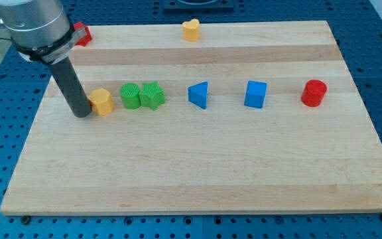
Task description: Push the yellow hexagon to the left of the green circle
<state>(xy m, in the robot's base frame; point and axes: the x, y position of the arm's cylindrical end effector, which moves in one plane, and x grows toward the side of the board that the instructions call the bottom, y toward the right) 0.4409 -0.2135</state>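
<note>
The yellow hexagon (102, 101) lies on the wooden board at the view's left. My tip (83, 113) touches its left side. The green circle (130, 95) sits just right of the hexagon with a small gap between them. A green star-like block (152, 95) touches the circle's right side.
A blue triangle (199, 95), a blue cube (256, 94) and a red cylinder (314, 93) stand in a row to the right. A yellow heart (190, 30) is at the board's top edge. A red block (80, 34) is at the top left corner, partly hidden by the arm.
</note>
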